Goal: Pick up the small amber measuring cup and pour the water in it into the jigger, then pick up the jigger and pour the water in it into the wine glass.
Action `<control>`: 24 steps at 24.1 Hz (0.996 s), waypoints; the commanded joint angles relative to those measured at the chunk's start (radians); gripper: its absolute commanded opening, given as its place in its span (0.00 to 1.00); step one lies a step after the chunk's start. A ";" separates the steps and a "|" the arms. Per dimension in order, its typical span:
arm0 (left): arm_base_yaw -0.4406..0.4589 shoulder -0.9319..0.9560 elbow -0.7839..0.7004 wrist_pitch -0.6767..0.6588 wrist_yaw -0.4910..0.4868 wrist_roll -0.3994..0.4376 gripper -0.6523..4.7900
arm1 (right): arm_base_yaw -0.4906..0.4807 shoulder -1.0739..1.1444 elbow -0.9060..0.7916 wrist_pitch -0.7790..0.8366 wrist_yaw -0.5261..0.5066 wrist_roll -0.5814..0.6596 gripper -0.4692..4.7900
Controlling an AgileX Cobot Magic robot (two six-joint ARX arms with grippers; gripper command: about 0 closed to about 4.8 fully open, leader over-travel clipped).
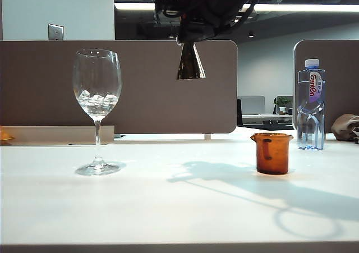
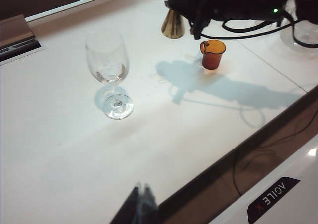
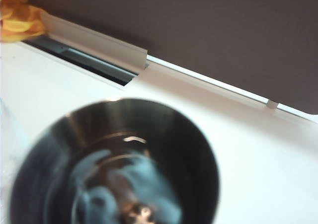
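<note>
Nearest you: left pincer (image 2: 140, 200) sits low at the 6 o'clock edge of its own wrist view, over the front of the desk (image 1: 168, 208). Only dark finger tips show; I can't tell if they're parted or closed. Nothing is in it. My read is that it's parked clear so the right arm has room.

Mid-desk, exterior view: small amber measuring cup (image 1: 272, 153) stands upright at about 4 o'clock from centre, handle away from the camera, well apart from everything. Set down like that, its pour looks done. Water inside: can't tell.

Wine glass (image 1: 97, 107) stands upright at 9 o'clock on the desk, ice (image 1: 96, 100) in the bowl, nothing touching it.

Above centre, 12 o'clock: right pincer (image 1: 189, 37) holds the jigger (image 1: 190, 63) high in the air, clamped narrow on the upper part, dark wide cone hanging down. The jigger reads roughly upright, so no pour has started. The right wrist view looks straight into a dark round cone (image 3: 117, 167), blurred; I can't confirm water level.

The jigger hangs between cup and glass, well to the right of the bowl. You're on the carry leg; next it needs to travel toward 9 o'clock over the rim, then tip.

Far back: water bottle (image 1: 311, 104) at 3 o'clock, divider panel (image 1: 146, 84) behind.
</note>
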State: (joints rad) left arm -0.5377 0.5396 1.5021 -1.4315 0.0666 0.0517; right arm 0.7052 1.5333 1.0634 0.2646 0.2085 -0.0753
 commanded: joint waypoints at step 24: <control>0.002 0.000 0.003 -0.003 0.000 -0.003 0.12 | 0.002 -0.051 0.013 -0.066 0.000 -0.011 0.09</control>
State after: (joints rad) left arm -0.5377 0.5396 1.5021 -1.4315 0.0666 0.0517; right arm 0.7052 1.4910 1.0687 0.1802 0.2089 -0.0803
